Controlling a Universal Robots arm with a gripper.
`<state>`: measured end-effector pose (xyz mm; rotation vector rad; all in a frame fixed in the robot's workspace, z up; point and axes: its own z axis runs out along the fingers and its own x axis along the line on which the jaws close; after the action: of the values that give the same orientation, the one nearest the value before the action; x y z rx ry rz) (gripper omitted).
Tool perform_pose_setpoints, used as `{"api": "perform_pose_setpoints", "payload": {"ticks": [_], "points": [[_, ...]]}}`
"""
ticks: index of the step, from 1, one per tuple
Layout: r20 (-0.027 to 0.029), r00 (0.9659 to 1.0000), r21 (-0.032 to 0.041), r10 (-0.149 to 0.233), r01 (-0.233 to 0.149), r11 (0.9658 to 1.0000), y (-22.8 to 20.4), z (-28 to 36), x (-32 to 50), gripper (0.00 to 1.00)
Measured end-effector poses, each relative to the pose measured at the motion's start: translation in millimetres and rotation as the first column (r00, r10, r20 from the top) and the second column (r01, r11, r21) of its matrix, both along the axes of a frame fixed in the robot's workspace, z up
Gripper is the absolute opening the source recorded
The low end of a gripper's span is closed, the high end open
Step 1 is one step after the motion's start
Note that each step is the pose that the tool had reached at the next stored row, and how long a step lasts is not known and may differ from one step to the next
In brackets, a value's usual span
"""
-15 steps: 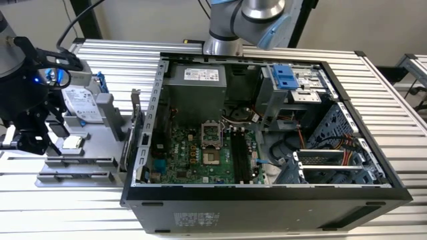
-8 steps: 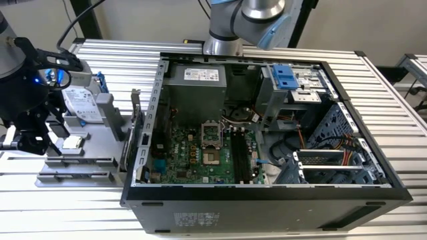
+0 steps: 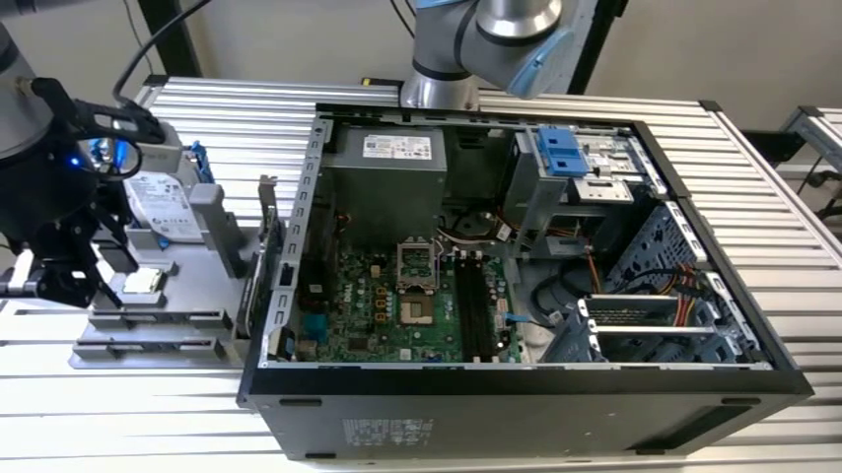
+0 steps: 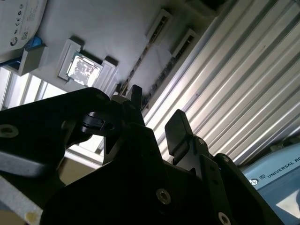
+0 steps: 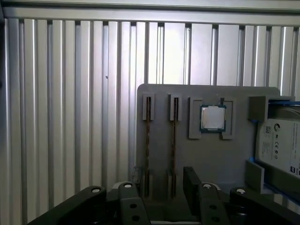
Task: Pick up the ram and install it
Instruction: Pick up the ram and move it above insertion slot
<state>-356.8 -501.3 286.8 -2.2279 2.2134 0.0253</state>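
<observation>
Poised in the first wrist view with the gripper (image 5: 159,187) spread wide and empty above the ram (image 5: 174,136), stood on edge in a slot of the gray holder (image 5: 211,164) beside a twin stick (image 5: 148,136), likely propped so to offer thin faces to a pinch. Parked at the left of the exterior frame, well apart from the open computer case (image 3: 526,384). Hard to pick the stick lined up between the fingers (image 5: 192,183); edge-on, so no chips to make out, with the hard drive (image 5: 281,145) cut off by the frame edge.

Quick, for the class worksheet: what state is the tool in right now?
Tool: open, holding nothing.
</observation>
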Motion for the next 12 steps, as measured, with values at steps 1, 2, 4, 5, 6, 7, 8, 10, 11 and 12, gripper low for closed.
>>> {"api": "perform_pose_setpoints", "payload": {"ticks": [1,2,4,5,6,7,8,10,11,12], "points": [[0.0000,1.0000,-0.0001,0.000,0.000,1.0000,0.0,-0.5,0.0,1.00],[0.0000,1.0000,-0.0003,0.000,0.000,1.0000,0.0,-1.1,0.0,1.00],[-0.0001,1.0000,-0.0012,0.000,0.000,1.0000,0.0,-2.4,0.0,1.00],[-0.0001,1.0000,-0.0014,0.000,0.000,1.0000,0.0,-3.1,0.0,1.00],[-0.0001,1.0000,-0.0015,0.000,0.000,1.0000,0.0,-3.8,0.0,1.00],[-0.0001,1.0000,-0.0017,0.000,0.000,1.0000,0.0,-4.5,0.0,1.00],[-0.0001,1.0000,-0.0019,0.000,0.000,1.0000,0.0,-5.2,0.0,1.00],[-0.0001,1.0000,-0.0024,0.000,0.000,1.0000,0.0,-6.5,0.0,1.00],[-0.0001,1.0000,-0.0027,0.000,0.000,1.0000,0.0,-7.3,0.0,1.00],[0.0000,1.0000,-0.0029,0.000,0.000,1.0000,0.0,-8.1,0.0,1.00]]}}
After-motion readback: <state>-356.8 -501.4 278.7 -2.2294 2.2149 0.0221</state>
